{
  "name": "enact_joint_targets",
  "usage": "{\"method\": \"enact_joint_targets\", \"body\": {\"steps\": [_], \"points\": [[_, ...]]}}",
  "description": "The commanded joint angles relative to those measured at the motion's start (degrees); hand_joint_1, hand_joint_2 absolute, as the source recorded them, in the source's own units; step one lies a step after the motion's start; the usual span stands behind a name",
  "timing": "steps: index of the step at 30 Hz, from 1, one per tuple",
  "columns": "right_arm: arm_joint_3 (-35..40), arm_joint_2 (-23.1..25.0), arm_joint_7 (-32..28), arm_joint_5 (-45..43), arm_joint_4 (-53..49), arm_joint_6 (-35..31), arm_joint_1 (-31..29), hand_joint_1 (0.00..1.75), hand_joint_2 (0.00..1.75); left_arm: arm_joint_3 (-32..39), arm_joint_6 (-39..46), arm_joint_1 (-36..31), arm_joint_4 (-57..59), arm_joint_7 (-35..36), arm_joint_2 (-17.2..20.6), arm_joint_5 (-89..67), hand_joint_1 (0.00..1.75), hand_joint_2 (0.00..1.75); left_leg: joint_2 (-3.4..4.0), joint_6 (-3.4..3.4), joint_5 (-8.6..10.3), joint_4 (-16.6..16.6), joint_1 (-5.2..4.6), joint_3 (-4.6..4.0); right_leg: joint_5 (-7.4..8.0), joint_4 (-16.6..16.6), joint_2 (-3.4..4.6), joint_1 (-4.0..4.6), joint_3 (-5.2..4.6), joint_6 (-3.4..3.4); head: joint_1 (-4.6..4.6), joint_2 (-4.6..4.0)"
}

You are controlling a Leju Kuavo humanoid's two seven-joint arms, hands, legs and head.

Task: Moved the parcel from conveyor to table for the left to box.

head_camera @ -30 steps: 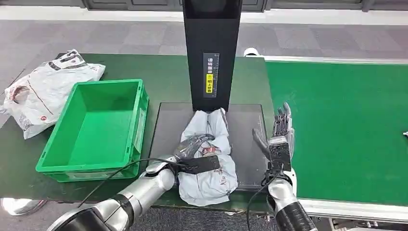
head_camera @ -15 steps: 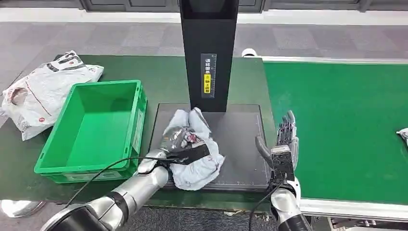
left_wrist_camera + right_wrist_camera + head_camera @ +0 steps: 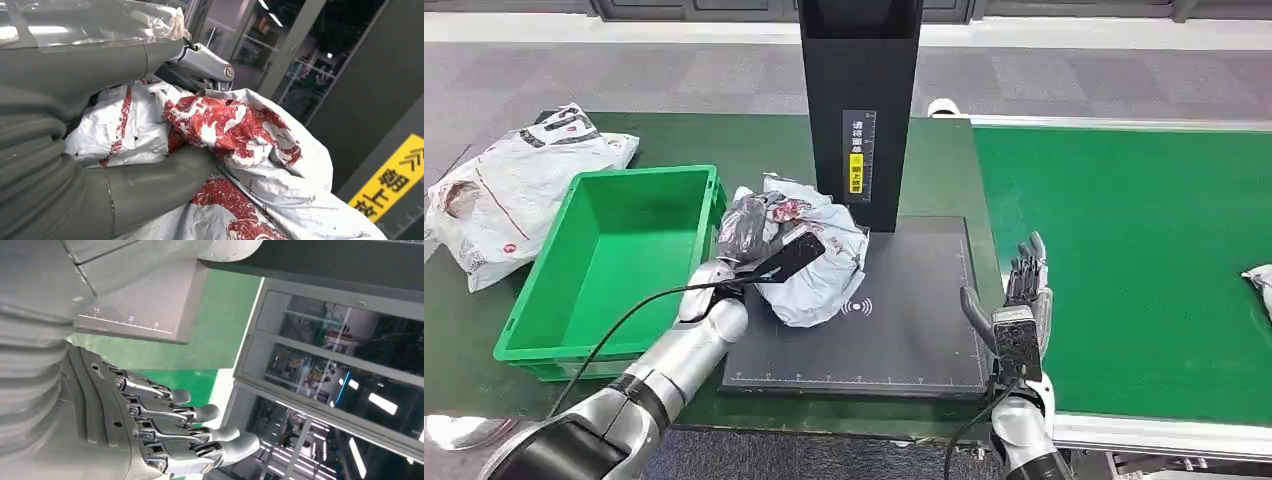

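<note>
Head view shows you the left hand (image 3: 749,228) has carried the parcel (image 3: 809,250) up off the black scanner pad (image 3: 894,320) toward ten o'clock, fingers clenched into its crinkly grey-and-red plastic film, beside the rigid green bin's (image 3: 544,345) rim. Boxing looks close. Your right hand (image 3: 1021,305) stands upright at four o'clock, fingers straight and holding nothing.

I am looking down at a dark green surface (image 3: 764,150) that is carrying a green box (image 3: 614,270), a black scanning pad (image 3: 894,330) with its upright column (image 3: 859,100), and a white bag (image 3: 509,190) lying at its far left corner.
</note>
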Motion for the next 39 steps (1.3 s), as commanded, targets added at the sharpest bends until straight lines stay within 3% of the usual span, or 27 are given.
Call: {"method": "enact_joint_targets", "body": {"steps": [1, 3, 6, 9, 13, 17, 18, 21, 24, 26, 30, 39], "points": [[-2.8, 0.6, 0.3, -0.1, 0.8, 0.1, -0.9, 0.0, 1.75, 1.4, -0.1, -1.0, 0.7, 0.0, 0.6, -0.1, 1.75, 1.75, 0.03, -0.02, 0.0, 0.0, 0.04, 0.05, 0.01, 0.0, 0.04, 0.05, 0.04, -0.05, 0.0, 0.0], [-2.8, 0.6, 0.3, -0.1, 0.8, 0.1, -0.9, 0.0, 1.75, 1.4, -0.1, -1.0, 0.7, 0.0, 0.6, -0.1, 1.75, 1.75, 0.05, -0.02, -0.01, 0.0, 0.04, 0.06, 0.01, 0.0, 0.05, 0.04, 0.05, -0.04, 0.0, 0.0], [-3.2, 0.6, 0.7, -0.2, 0.8, 0.0, -0.8, 0.0, 1.75, 3.3, 11.4, -3.1, -2.1, 2.3, 2.6, -5.5, 1.75, 1.75, 0.09, -0.02, -0.01, -0.1, 0.06, 0.12, 0.04, -0.1, 0.09, 0.08, 0.11, -0.06, 0.0, 0.0], [-2.5, 0.1, 3.1, 1.7, 3.3, 1.2, -1.6, 0.0, 1.75, 10.4, 11.4, -2.6, -10.5, 8.8, 5.8, -16.9, 1.75, 1.75, 0.16, -0.04, -0.03, 0.1, 0.1, -0.04, 0.04, 0.0, 0.16, 0.12, -0.07, -0.07, 0.0, 0.0], [-2.5, -0.1, 3.2, 2.8, 3.4, 1.2, -1.6, 0.0, 1.75, 24.4, 11.4, 2.1, -20.2, 11.9, 8.5, -34.7, 1.75, 1.75, 0.34, -0.05, -0.04, 0.0, 0.08, 0.0, 0.07, 0.0, 0.37, 0.11, -0.11, -0.06, 0.0, 0.0], [-2.7, 0.1, 3.4, 2.8, 4.4, 1.5, -1.0, 0.0, 1.75, 27.9, 11.4, 6.1, -20.7, 18.4, 11.2, -41.2, 1.75, 1.75, 0.5, -0.06, -0.04, -0.2, 0.04, 0.2, 0.07, -0.1, 0.59, 0.09, -0.01, -0.07, 0.0, 0.0], [-2.8, 0.7, 3.6, 3.4, 4.3, 1.8, -0.7, 0.0, 1.75, 20.7, 11.4, 5.0, -8.9, 37.9, 18.0, -43.7, 1.75, 1.75, 0.59, -0.06, -0.03, -0.3, 0.05, 0.36, 0.1, -0.2, 0.69, 0.09, 0.11, -0.08, 0.0, 0.0], [-2.9, 1.1, 4.2, 4.5, 3.2, 1.4, -0.3, 0.0, 1.75, 27.9, 11.4, 8.6, -12.6, 32.2, 18.1, -40.8, 1.75, 1.75, 0.84, -0.13, -0.07, -0.4, 0.01, 0.56, 0.07, -0.2, 0.88, 0.05, 0.19, -0.15, 0.0, 0.0], [-3.0, 0.5, 4.8, 4.7, 2.2, 1.7, 0.0, 0.0, 1.75, 33.4, 11.4, 9.4, -16.3, 27.6, 15.3, -40.2, 1.75, 1.75, 0.74, -0.19, -0.13, -0.3, 0.1, 0.38, 0.02, -0.2, 0.81, 0.14, 0.04, -0.18, -0.04, 0.0], [-3.1, 0.4, 5.0, 4.6, 2.2, 2.3, 0.1, 0.0, 1.75, 39.0, 11.4, 9.4, -19.9, 18.9, 11.5, -35.3, 1.75, 1.75, 0.47, -0.18, -0.11, -0.1, 0.11, 0.15, -0.07, -0.1, 0.54, 0.24, -0.07, -0.15, 0.0, 0.0], [-3.1, 0.5, 5.0, 4.7, 2.2, 2.3, 0.2, 0.0, 1.75, 40.5, 11.4, 8.6, -16.9, 18.5, 10.8, -39.5, 1.75, 1.75, 0.14, -0.12, -0.09, -0.2, 0.17, 0.16, -0.09, -0.1, 0.19, 0.21, 0.07, -0.11, 0.0, 0.0], [-3.1, 0.5, 5.0, 4.7, 2.2, 2.3, 0.2, 0.0, 1.75, 40.5, 11.4, 8.6, -16.9, 18.5, 10.8, -39.5, 1.75, 1.75, 0.2, -0.18, -0.07, -0.2, 0.13, 0.13, -0.07, -0.1, 0.3, 0.14, 0.0, -0.14, 0.0, 0.0]]}}
